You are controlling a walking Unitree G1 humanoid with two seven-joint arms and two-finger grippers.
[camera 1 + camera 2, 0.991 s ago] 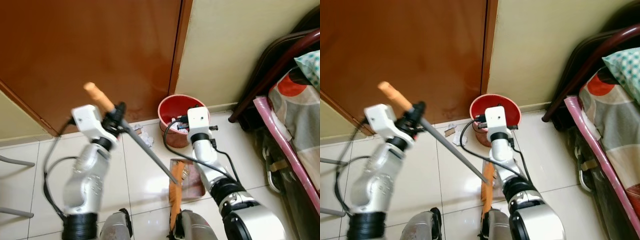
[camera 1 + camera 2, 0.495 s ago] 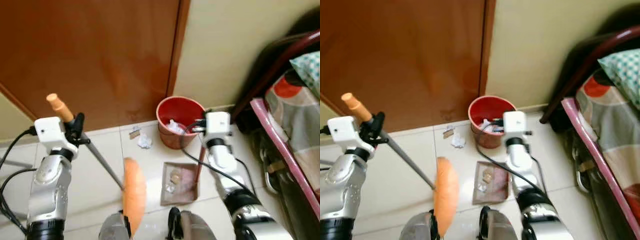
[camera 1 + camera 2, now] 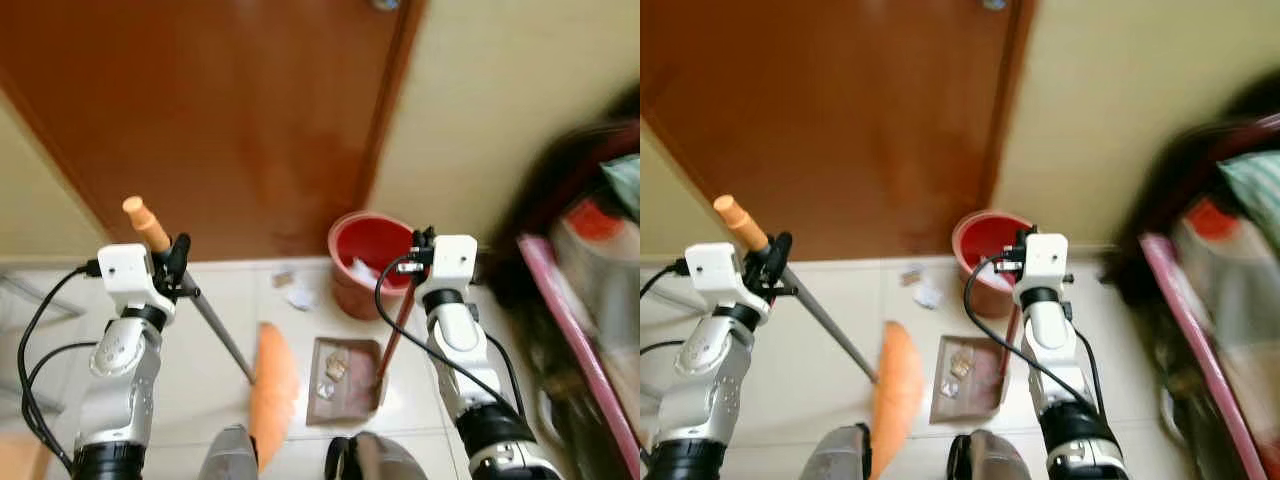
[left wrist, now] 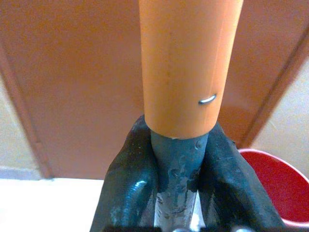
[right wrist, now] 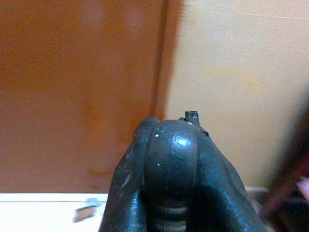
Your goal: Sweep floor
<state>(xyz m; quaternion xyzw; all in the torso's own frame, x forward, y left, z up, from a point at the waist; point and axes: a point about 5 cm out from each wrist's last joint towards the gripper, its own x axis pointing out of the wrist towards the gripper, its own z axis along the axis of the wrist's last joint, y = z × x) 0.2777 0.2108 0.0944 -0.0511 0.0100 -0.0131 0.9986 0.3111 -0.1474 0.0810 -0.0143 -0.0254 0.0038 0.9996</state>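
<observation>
My left gripper [image 3: 178,268] is shut on the broom's grey shaft [image 4: 177,159], just below its orange grip [image 3: 146,223]. The shaft slants down to the orange broom head [image 3: 272,385], which rests on the white tiles left of the dustpan. My right gripper [image 3: 425,246] is shut on the top of the dustpan's reddish handle [image 3: 396,315], which stands nearly upright. The brown dustpan [image 3: 345,368] lies flat with bits of litter in it. A white paper ball [image 3: 300,297] and a small brown scrap [image 3: 283,278] lie on the floor beyond it.
A red bucket [image 3: 370,256] with rubbish stands against the wall behind the dustpan. The brown door [image 3: 220,110] fills the back, with cream wall [image 3: 520,90] to its right. A blurred bed [image 3: 590,300] with a dark frame runs along the right side. My feet [image 3: 360,465] show at the bottom.
The broom head has swung left off the dustpan onto the tiles beside it. The dustpan handle is still nearly upright in my right gripper. The camera has tilted up and shifted.
</observation>
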